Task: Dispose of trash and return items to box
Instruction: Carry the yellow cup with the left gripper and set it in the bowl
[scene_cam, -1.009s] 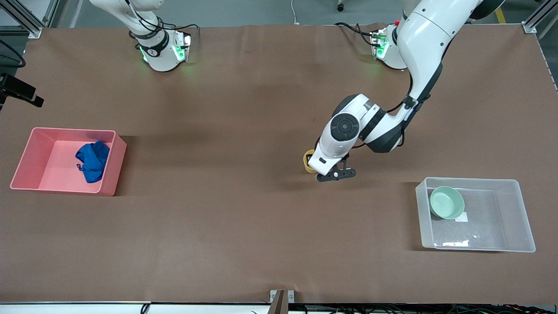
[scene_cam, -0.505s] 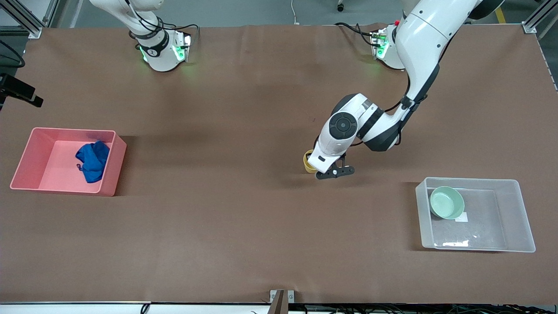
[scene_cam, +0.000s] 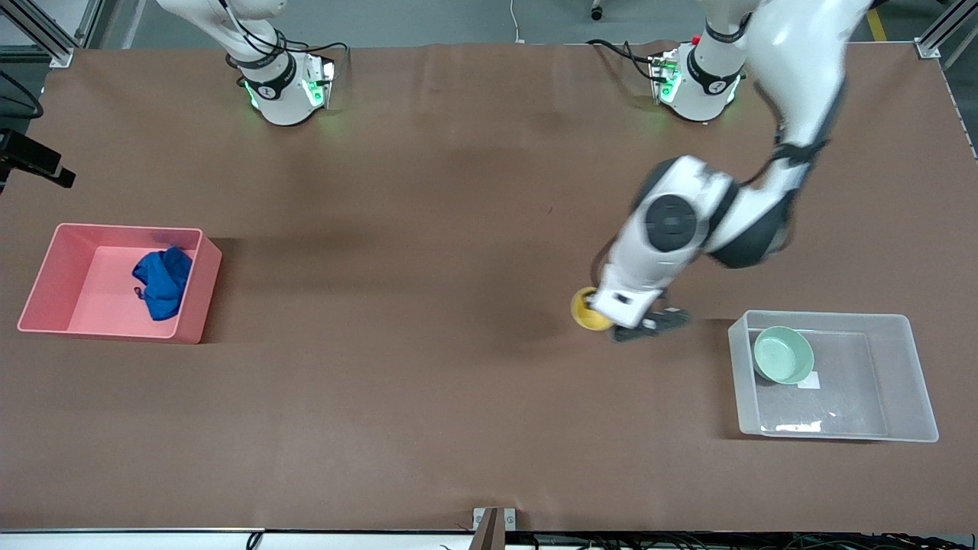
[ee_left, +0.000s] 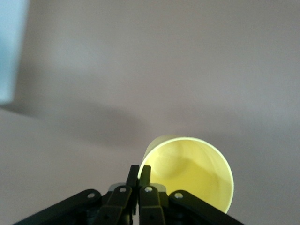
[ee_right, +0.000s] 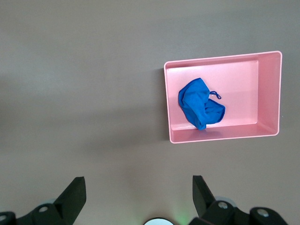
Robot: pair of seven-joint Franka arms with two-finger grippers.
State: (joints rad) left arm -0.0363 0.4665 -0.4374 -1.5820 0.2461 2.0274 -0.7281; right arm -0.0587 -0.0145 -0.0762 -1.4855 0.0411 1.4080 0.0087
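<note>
My left gripper (scene_cam: 605,315) is shut on the rim of the yellow cup (scene_cam: 587,309), which hangs tilted over bare table beside the clear box (scene_cam: 829,315). In the left wrist view the fingers (ee_left: 145,176) pinch the cup (ee_left: 192,171) wall, one inside and one outside. The pale green bowl (scene_cam: 782,354) lies in the box, in the corner toward the arms. The blue cloth trash (scene_cam: 162,281) lies in the pink bin (scene_cam: 191,305). My right gripper (ee_right: 138,187) stands open high above the table, looking down on the pink bin (ee_right: 220,136) and the cloth (ee_right: 199,108).
The pink bin stands near the right arm's end of the table and the clear box near the left arm's end. A white sticker (scene_cam: 808,381) lies on the box's bottom. Brown table (scene_cam: 428,382) spreads between the two bins.
The left gripper shut on the cup's rim, lifted it and swung it toward the clear box. The right arm has not moved.
</note>
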